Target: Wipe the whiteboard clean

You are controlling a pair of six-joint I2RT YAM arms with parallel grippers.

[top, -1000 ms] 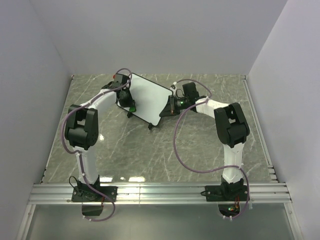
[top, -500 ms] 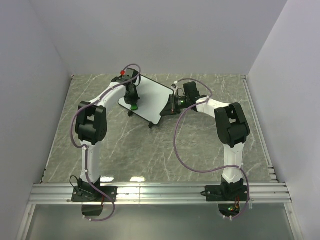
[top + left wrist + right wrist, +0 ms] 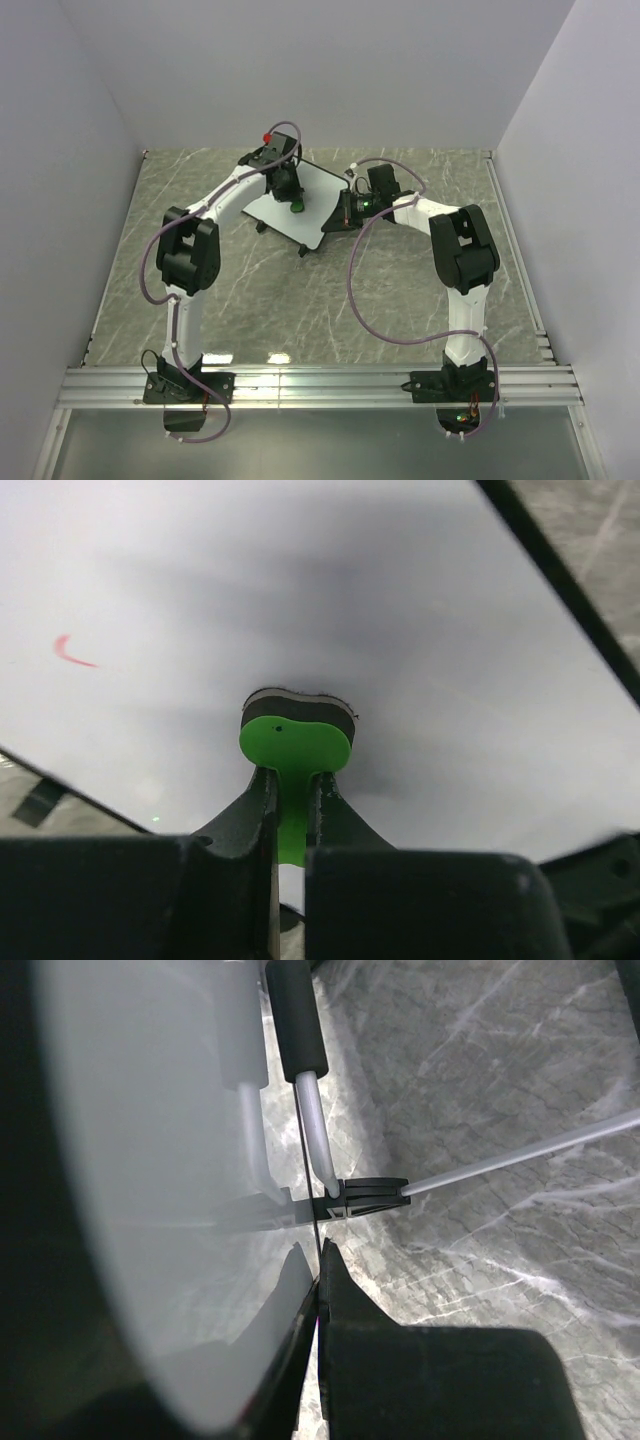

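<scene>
The whiteboard (image 3: 316, 218) sits tilted at the back middle of the table, its black frame raised on the right side. My right gripper (image 3: 344, 212) is shut on the board's right edge; the right wrist view shows the thin edge pinched in that gripper (image 3: 320, 1265), with the white face (image 3: 170, 1160) to the left. My left gripper (image 3: 293, 198) is shut on the handle of a green eraser (image 3: 297, 207), whose dark pad presses on the board. In the left wrist view the eraser (image 3: 295, 742) stands above that gripper (image 3: 292, 776), and a short red mark (image 3: 72, 652) remains on the board (image 3: 330, 590) at left.
Grey marble tabletop (image 3: 260, 300) lies all around the board, with white walls on three sides. A black foot clip (image 3: 366, 1198) of the board and a black tube with a white tip (image 3: 296, 1020) show just beyond my right fingers. A metal rail (image 3: 320, 385) runs along the near edge.
My left arm has swept the green eraser rightward and farther back across the board. The right gripper has stayed on the board's edge, and the board looks about as tilted as before.
</scene>
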